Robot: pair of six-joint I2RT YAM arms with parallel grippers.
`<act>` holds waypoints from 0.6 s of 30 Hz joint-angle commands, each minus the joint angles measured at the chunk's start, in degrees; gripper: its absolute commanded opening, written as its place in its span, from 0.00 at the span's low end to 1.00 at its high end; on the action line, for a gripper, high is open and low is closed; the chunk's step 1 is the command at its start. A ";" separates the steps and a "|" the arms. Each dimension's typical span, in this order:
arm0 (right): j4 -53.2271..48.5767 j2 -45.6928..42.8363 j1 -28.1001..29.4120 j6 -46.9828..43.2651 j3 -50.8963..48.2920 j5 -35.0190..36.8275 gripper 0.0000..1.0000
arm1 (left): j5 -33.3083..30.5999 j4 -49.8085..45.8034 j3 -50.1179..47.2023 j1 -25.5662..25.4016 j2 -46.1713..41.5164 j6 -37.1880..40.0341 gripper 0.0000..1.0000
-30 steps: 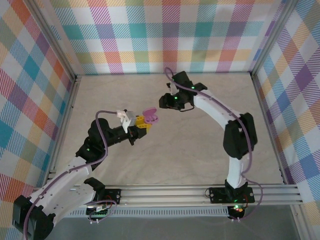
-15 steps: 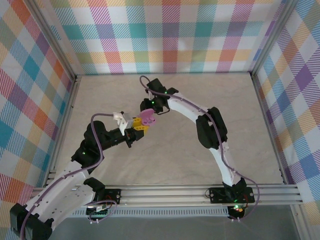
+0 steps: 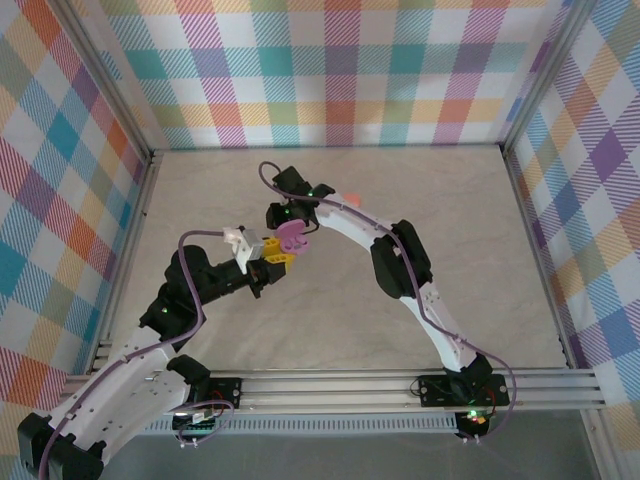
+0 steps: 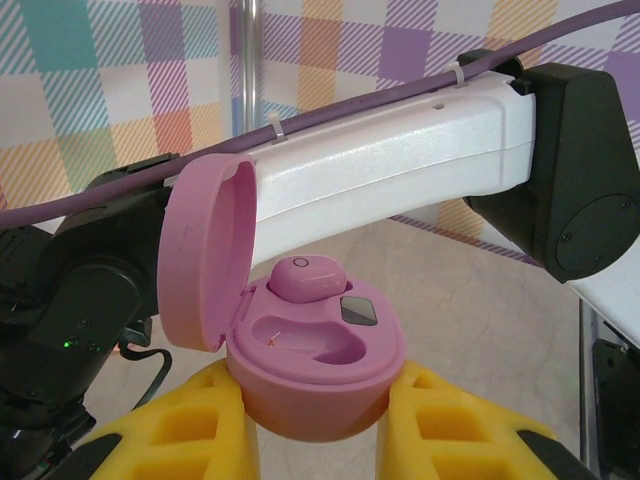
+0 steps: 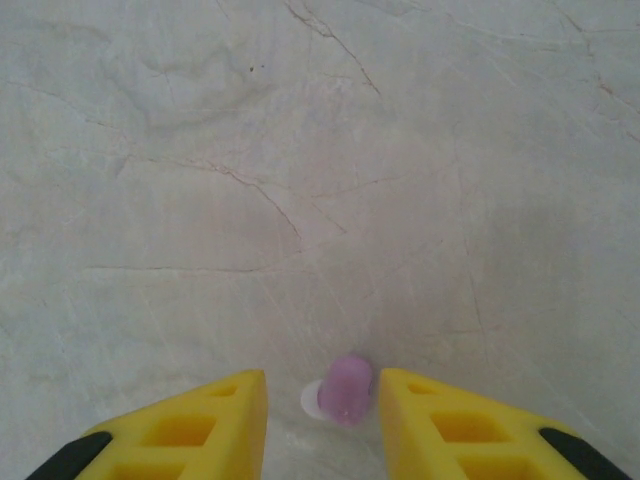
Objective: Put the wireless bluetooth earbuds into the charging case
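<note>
My left gripper (image 4: 318, 388) is shut on the pink charging case (image 4: 315, 395), pinching its base between the yellow fingers. The lid (image 4: 205, 255) stands open to the left. One pink earbud (image 4: 305, 278) sits in the far slot, and the near slot (image 4: 310, 340) is empty. From above, the case (image 3: 294, 235) hangs over the table's middle, with my right gripper (image 3: 283, 214) just behind it. In the right wrist view a purple earbud (image 5: 347, 390) with a white tip lies between the right gripper's (image 5: 322, 388) parted fingers, close to the right finger, with a gap on the left.
The right arm's white link (image 4: 390, 170) crosses close behind the open case. A small orange-pink thing (image 3: 352, 197) lies on the marbled table (image 3: 450, 220) behind the right arm. Checked walls close in the table on three sides.
The right arm has swung left across the table until its gripper is just behind the case, and its jaws have narrowed. The left gripper with the case has shifted slightly left.
</note>
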 commanded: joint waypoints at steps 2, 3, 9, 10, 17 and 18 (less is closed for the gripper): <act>-1.03 1.86 0.46 -0.96 2.46 1.38 0.36 | -0.45 0.30 -0.67 -0.35 -1.31 0.48 0.18; -1.04 1.96 0.45 -1.13 2.53 1.46 0.36 | -0.54 0.26 -0.75 -0.35 -1.48 0.48 0.18; -0.98 3.49 0.86 -1.77 3.90 0.50 0.36 | -1.07 0.65 -1.29 -0.35 -1.95 0.48 0.18; -1.30 3.92 0.92 -1.91 4.51 0.50 0.37 | -0.98 0.65 -1.29 -0.35 -1.95 0.52 0.18; -2.52 5.53 1.86 -3.60 6.07 1.48 0.37 | -1.33 0.43 -1.55 -0.35 -2.36 0.66 0.18; -2.75 5.76 1.91 -3.72 6.07 1.85 0.37 | -1.40 0.39 -1.63 -0.35 -2.47 0.74 0.18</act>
